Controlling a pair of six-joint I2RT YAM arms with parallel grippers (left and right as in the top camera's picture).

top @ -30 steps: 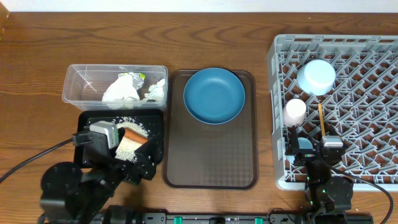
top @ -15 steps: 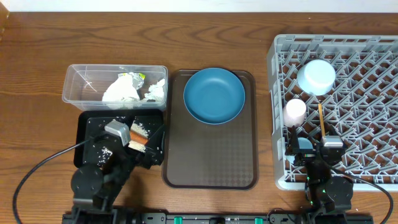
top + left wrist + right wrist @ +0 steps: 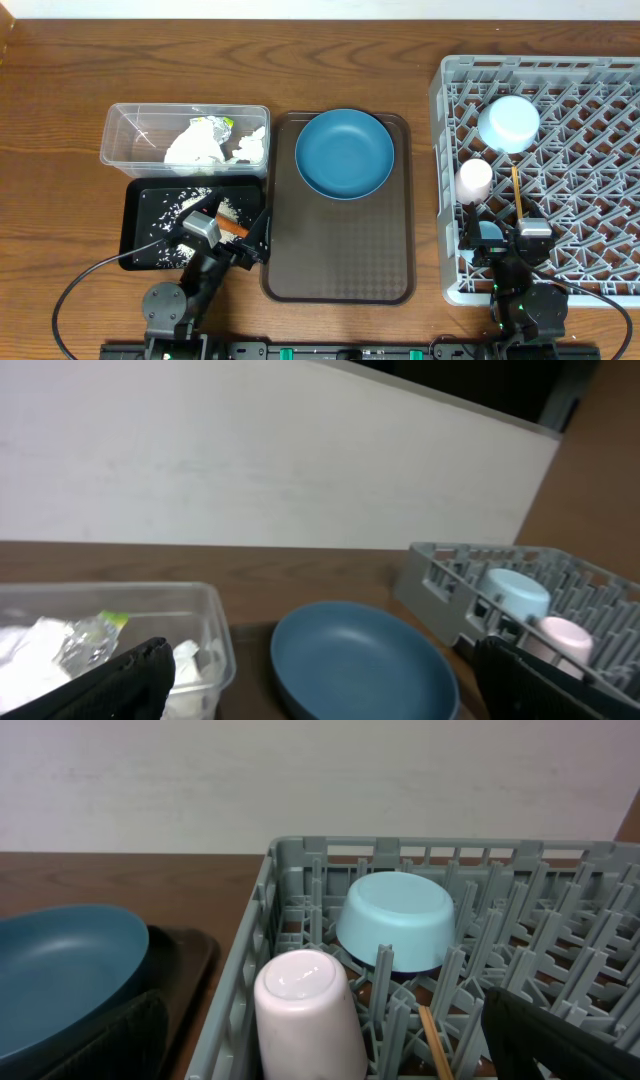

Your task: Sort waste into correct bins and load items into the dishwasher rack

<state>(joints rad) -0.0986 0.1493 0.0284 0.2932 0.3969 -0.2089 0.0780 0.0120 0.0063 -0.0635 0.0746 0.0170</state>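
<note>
Since napkins point(image 3: 195, 143) lie in the clear tub point(image 3: 120, 115) and rice point(image 3: 190, 203) in the black tray point(image 3: 135, 235), loading seems in hand: the blue bowl point(image 3: 344, 153) sits on the brown tray point(image 3: 340, 250) (left gripper point(image 3: 238, 236) and right gripper point(image 3: 507, 235) spread, empty), left untouched for now.

Overhead downward; wrists low, seemingly wallward.

Grey rack point(image 3: 540, 64); pink cup point(image 3: 474, 180); light blue bowl point(image 3: 508, 123); dark blue plate point(image 3: 344, 153); brown tray point(image 3: 340, 250); black tray point(image 3: 140, 225).
</note>
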